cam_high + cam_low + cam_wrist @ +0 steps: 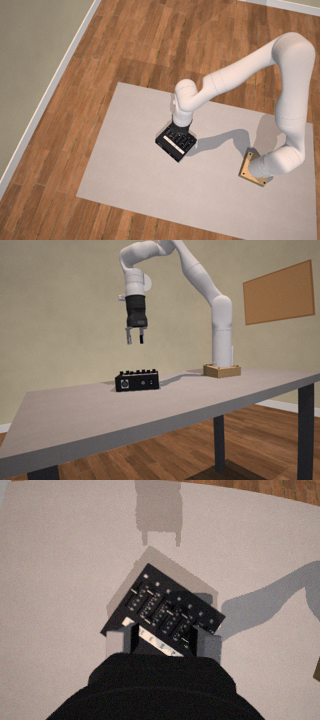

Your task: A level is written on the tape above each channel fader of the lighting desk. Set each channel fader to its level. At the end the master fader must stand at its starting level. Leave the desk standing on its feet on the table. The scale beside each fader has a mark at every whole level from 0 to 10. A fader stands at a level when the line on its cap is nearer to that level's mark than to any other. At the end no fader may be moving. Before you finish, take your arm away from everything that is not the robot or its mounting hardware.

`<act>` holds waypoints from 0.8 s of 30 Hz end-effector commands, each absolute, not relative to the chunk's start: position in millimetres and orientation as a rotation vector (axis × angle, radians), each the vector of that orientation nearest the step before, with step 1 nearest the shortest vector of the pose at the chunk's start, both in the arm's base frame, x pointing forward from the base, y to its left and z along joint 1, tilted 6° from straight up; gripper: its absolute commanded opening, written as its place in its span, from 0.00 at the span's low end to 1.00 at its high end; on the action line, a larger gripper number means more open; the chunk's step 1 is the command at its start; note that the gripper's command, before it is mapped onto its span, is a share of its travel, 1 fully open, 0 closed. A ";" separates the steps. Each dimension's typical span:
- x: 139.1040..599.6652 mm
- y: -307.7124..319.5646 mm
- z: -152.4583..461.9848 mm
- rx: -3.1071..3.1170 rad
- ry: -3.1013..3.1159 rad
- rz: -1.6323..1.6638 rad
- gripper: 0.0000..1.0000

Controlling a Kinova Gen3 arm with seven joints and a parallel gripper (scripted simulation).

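Grey table (77,415) on dark legs over a wood floor (155,38), beige wall (51,304) behind with a cork board (279,291) hung on it at right. White arm (199,276) rises from a wooden base block (233,372) at the table's far side, elbows up high, then bends down so the wrist points straight at the table. Black gripper (134,338) hangs vertical, well above the lighting desk (136,384) and roughly over its top panel, not touching it; fingers (128,338) spread fully wide, nothing between them. Desk is a small black box flat on the table near the middle, well apart from the base block; its face in the exterior view shows a round socket, a jack and a switch. From the top view the desk sits skewed to the table edges, partly hidden under the wrist, with a white tape strip (174,145) running along its top panel. Row of fader caps (142,371) sticks up along the top. In the wrist view the faders (163,610) show as parallel slots between the two fingertips; the writing on the tape and the cap positions are too small to read. Arm's shadow (222,140) falls across the table between desk and base.
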State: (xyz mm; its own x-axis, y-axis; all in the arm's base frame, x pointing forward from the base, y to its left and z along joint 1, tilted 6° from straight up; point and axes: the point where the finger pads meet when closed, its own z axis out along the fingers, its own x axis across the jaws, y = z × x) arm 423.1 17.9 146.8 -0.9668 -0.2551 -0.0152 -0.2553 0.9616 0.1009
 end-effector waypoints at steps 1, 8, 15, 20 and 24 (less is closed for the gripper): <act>424.3 18.3 149.3 -0.390 3.105 0.156 1.00; 424.9 19.8 150.7 -0.337 3.107 0.162 1.00; 425.0 20.1 151.1 -0.324 3.107 0.164 1.00; 425.0 20.1 151.1 -0.324 3.107 0.164 1.00; 425.0 20.1 151.1 -0.324 3.107 0.164 1.00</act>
